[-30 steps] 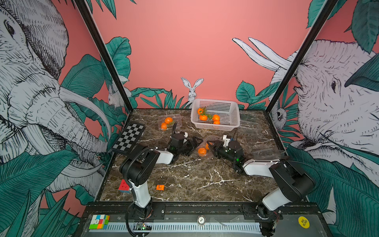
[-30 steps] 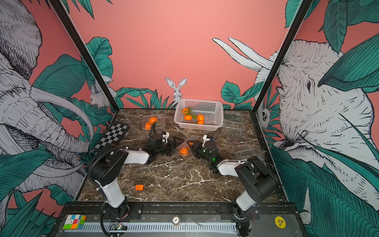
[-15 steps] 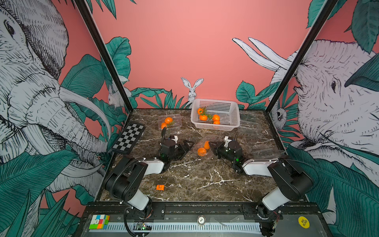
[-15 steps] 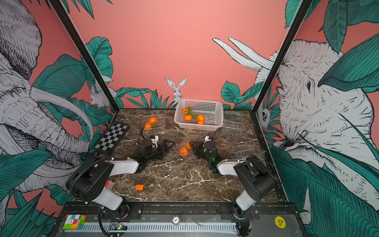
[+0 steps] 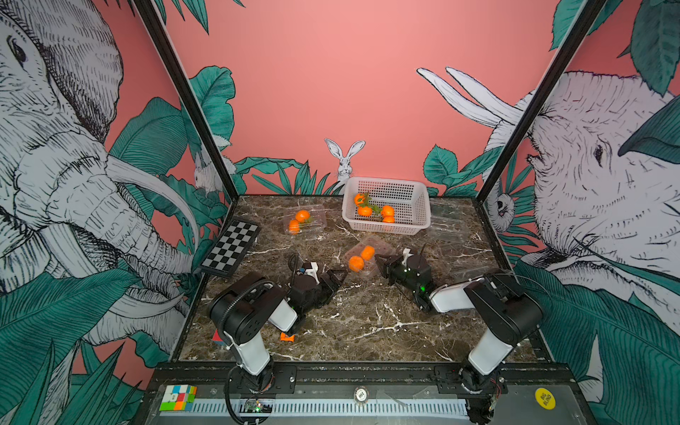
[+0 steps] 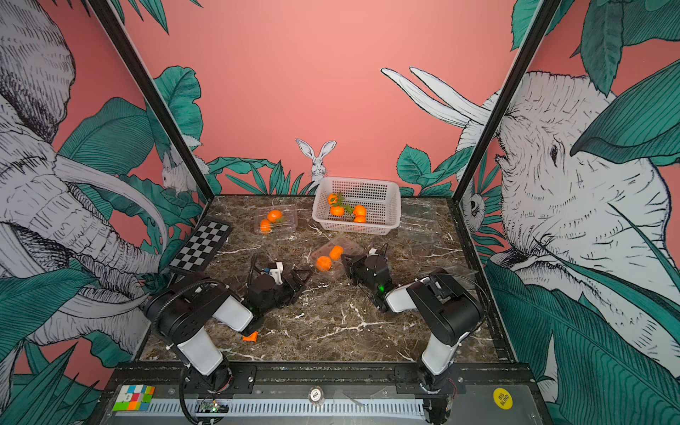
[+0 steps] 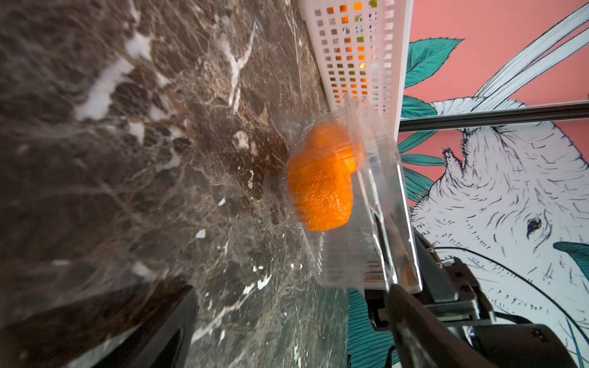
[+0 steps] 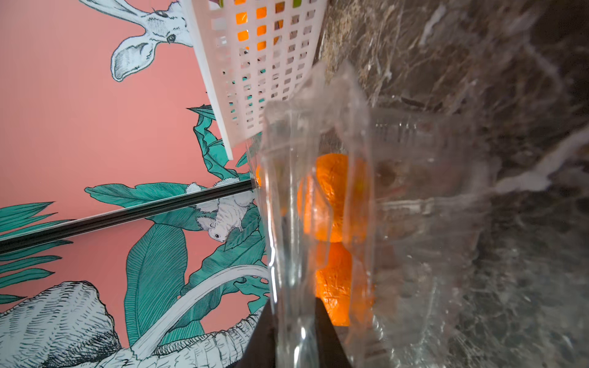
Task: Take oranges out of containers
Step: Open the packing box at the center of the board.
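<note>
Clear plastic, likely flimsy and slick: my right gripper (image 8: 293, 315) pinches the clamshell lid (image 8: 318, 127) by its rim; left gripper (image 5: 337, 276) spread, empty.

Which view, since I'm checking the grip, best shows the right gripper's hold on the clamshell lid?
The right wrist view: the right gripper has the clear clamshell lid between its fingers, close up. Both top views show it too small; the left wrist view shows the lid edge-on, blurred, gripper behind.

Left arm (image 5: 246, 316), right arm (image 5: 504, 312): black joint housings, white link shells. Left claw (image 5: 340, 279), right claw (image 5: 381, 265) — black, triangular fingers. Corrugated black cable (image 5: 232, 300) on left arm.
</note>
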Action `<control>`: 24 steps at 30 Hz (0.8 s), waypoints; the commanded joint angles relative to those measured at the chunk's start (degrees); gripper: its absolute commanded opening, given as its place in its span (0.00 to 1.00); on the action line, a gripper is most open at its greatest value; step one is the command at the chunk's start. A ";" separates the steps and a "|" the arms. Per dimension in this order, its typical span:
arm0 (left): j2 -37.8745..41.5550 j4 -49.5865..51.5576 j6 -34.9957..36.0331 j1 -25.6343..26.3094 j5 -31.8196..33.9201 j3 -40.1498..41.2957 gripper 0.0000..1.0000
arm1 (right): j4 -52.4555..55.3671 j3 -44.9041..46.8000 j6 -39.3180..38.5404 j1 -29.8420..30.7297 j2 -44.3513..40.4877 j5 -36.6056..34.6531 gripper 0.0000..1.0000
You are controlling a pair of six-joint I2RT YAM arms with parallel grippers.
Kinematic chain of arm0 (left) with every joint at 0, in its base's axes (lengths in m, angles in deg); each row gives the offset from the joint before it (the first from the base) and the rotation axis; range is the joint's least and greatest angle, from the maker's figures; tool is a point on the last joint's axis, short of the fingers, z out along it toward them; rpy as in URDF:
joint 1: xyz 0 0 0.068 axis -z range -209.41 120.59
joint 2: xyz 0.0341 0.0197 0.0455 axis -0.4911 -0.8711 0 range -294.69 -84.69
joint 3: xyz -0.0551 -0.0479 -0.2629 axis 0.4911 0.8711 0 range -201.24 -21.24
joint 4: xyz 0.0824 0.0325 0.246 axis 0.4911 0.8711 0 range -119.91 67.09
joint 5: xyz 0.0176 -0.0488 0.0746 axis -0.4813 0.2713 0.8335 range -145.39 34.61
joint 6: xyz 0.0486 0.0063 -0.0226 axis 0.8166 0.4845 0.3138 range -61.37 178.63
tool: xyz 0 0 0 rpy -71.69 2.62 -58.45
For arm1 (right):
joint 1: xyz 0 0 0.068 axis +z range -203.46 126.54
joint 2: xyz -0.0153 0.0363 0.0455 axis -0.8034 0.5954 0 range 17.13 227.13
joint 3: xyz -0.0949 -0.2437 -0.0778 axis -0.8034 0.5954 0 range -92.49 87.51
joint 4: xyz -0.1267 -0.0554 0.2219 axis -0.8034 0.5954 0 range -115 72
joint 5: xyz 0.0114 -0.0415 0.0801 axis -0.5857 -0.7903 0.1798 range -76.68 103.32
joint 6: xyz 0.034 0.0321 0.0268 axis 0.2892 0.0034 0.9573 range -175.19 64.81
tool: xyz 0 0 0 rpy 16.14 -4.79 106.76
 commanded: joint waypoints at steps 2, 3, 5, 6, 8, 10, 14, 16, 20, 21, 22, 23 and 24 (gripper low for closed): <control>-2.92 -5.24 -3.03 1.54 3.89 0.75 0.94 | -3.34 0.20 1.48 -0.03 -0.27 -0.85 0.18; -3.38 -5.42 -3.33 1.61 4.16 0.54 0.94 | -3.33 0.22 1.51 -0.03 -0.52 -0.82 0.18; -4.48 -6.31 -3.78 1.69 4.32 0.03 0.94 | -3.02 0.23 1.50 -0.03 -0.98 -0.51 0.18; -4.83 -6.79 -4.01 1.72 4.36 -0.26 0.94 | -2.55 0.22 1.33 -0.03 -1.18 -0.42 0.18; -5.67 -7.69 -4.44 2.02 4.62 -0.70 0.94 | -1.63 0.22 1.00 -0.01 -1.78 -0.32 0.18; -6.20 -7.79 -4.44 2.31 4.65 -1.05 0.94 | -1.31 0.25 0.88 0.04 -2.07 -0.44 0.18; -7.89 -8.75 -4.88 2.94 4.81 -1.42 0.94 | -1.21 0.26 0.87 0.32 -2.43 -0.64 0.18; -9.01 -10.24 -5.26 3.12 5.04 -1.31 0.94 | -0.86 0.07 0.71 0.41 -2.44 -0.61 0.18; -9.96 -10.20 -5.63 3.37 5.00 -1.50 0.94 | 0.06 -0.21 0.17 0.67 -2.54 -0.66 0.18; -10.05 -10.20 -5.68 3.43 4.97 -1.58 0.94 | 0.17 -0.21 0.04 0.75 -2.54 -0.74 0.18; -10.09 -10.26 -5.67 3.54 5.06 -1.56 0.94 | 0.25 -0.22 -0.10 0.88 -2.46 -0.85 0.18; -10.18 -10.20 -5.71 3.61 5.09 -1.65 0.94 | 0.26 -0.19 -0.14 1.00 -2.44 -0.94 0.18; -10.34 -10.23 -5.85 3.65 5.16 -1.62 0.94 | 0.18 -0.19 -0.08 1.02 -2.43 -0.93 0.18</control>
